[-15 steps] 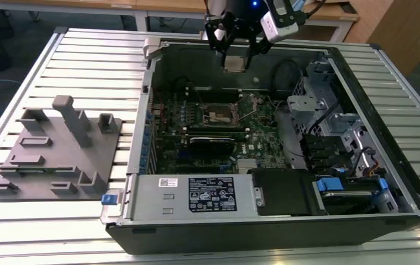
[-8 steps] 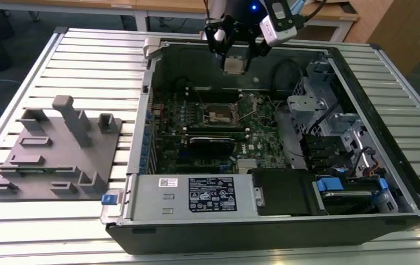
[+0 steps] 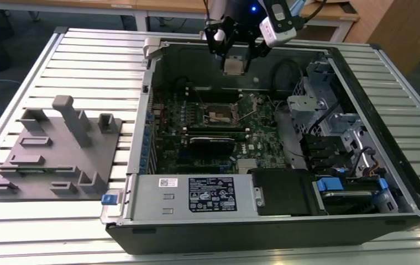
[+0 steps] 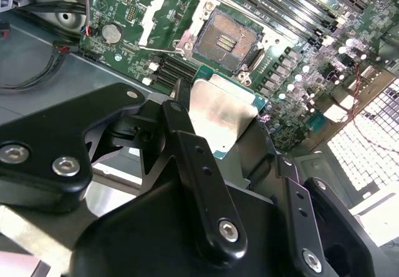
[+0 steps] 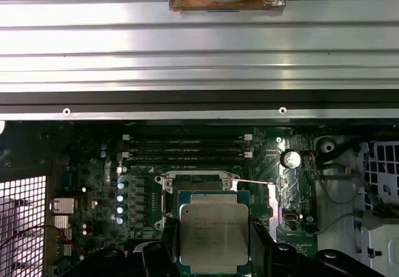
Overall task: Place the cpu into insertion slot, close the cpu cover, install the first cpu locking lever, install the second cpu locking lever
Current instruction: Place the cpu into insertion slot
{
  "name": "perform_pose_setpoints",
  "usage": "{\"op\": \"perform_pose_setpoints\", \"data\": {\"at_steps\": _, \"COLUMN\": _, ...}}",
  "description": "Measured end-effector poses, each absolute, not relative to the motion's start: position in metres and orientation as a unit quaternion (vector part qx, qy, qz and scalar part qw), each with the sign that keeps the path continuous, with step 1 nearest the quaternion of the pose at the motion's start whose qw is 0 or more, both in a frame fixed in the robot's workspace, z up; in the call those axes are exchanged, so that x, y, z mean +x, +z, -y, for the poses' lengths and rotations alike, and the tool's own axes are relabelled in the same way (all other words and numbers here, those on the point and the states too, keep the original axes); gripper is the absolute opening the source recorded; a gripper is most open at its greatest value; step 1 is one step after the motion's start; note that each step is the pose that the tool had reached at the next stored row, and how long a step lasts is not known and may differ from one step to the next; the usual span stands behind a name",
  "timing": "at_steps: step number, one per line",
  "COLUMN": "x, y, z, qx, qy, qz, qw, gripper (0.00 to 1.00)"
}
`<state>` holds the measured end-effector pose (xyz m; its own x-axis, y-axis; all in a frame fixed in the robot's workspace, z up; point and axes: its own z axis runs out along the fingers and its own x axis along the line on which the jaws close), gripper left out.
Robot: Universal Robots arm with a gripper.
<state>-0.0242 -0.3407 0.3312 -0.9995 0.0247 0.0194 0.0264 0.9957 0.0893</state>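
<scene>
Small, flat, silver-grey square cpu (image 4: 221, 111) held aloft, not yet seated.
It is clamped by its edges in the black pincer (image 5: 214, 255), presumably so the underside stays free; the dark, metal-rimmed square insertion slot (image 4: 225, 40) lies below the pincer, well apart.

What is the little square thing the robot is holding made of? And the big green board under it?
The cpu looks like metal on top: dull silver-grey, with a soft shine where light hits it. Its thin edge is green, probably circuit board. The motherboard looks like glossy green coated board, perhaps fibreglass, dotted with small shiny metal parts.
</scene>
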Motion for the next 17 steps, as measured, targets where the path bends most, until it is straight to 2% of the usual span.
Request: {"op": "perform_pose_setpoints", "data": {"at_steps": 17, "x": -0.0242, "y": 0.3253, "z": 0.3407, "qx": -0.013, "qy": -0.045, "qz": 0.999, "qw": 0.009, "gripper": 0.54}}
